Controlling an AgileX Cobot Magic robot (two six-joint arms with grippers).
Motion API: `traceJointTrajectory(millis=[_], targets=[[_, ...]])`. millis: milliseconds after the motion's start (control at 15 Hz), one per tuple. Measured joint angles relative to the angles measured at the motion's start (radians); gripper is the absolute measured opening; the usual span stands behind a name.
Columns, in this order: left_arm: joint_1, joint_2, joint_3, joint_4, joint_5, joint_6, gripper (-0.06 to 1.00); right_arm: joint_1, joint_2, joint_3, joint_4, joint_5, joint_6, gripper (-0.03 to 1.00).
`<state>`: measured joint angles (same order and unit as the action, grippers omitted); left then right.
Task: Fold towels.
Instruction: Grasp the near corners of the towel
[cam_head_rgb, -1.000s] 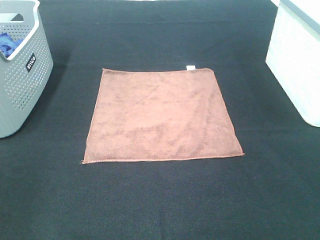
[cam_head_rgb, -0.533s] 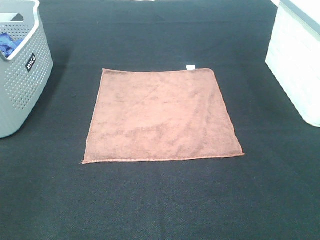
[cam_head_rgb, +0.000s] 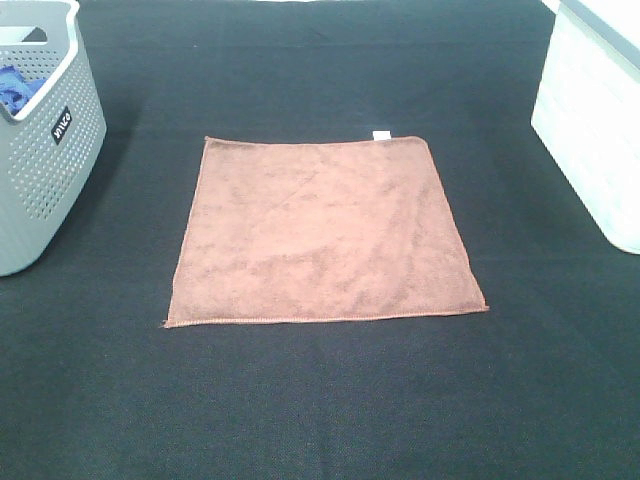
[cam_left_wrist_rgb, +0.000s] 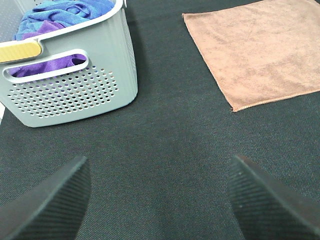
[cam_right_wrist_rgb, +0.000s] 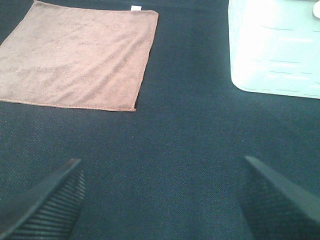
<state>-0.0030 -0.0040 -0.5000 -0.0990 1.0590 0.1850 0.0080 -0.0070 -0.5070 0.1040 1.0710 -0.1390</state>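
- Terracotta towel (cam_head_rgb: 325, 232): centre of ext. high frame, flat and unfolded on black table cover (cam_head_rgb: 320, 410). White tag (cam_head_rgb: 381, 135) sits at its upper edge, near the right corner.
- Grey perforated basket (cam_head_rgb: 40, 170): upper left of frame, well apart from towel. Holds blue/purple cloths (cam_left_wrist_rgb: 60, 15).
- White bin (cam_head_rgb: 595, 130): upper right of frame, apart from towel.
- Left gripper (cam_left_wrist_rgb: 157, 197): fingers spread wide, nothing held, over bare cover, clear of towel.
- Right gripper (cam_right_wrist_rgb: 162, 200): released, empty, over bare cover, clear of towel.
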Motion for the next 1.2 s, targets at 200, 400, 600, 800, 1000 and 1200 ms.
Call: traceJointTrajectory(millis=[200, 400, 600, 800, 1000, 1200], targets=[[0.000, 0.000, 0.000, 0.000, 0.000, 0.000, 0.73, 0.000, 0.000, 0.000, 0.000, 0.000, 0.000, 0.78], [0.000, 0.000, 0.000, 0.000, 0.000, 0.000, 0.73, 0.000, 0.000, 0.000, 0.000, 0.000, 0.000, 0.78], [0.000, 0.000, 0.000, 0.000, 0.000, 0.000, 0.73, 0.000, 0.000, 0.000, 0.000, 0.000, 0.000, 0.78], [0.000, 0.000, 0.000, 0.000, 0.000, 0.000, 0.73, 0.000, 0.000, 0.000, -0.010, 0.000, 0.000, 0.78], [0.000, 0.016, -0.018, -0.007, -0.176, -0.012, 0.73, 0.000, 0.093, -0.014, -0.016, -0.060, 0.003, 0.76], [0.000, 0.113, 0.022, -0.044, -0.307, -0.043, 0.73, 0.000, 0.264, -0.017, 0.002, -0.196, 0.011, 0.76]])
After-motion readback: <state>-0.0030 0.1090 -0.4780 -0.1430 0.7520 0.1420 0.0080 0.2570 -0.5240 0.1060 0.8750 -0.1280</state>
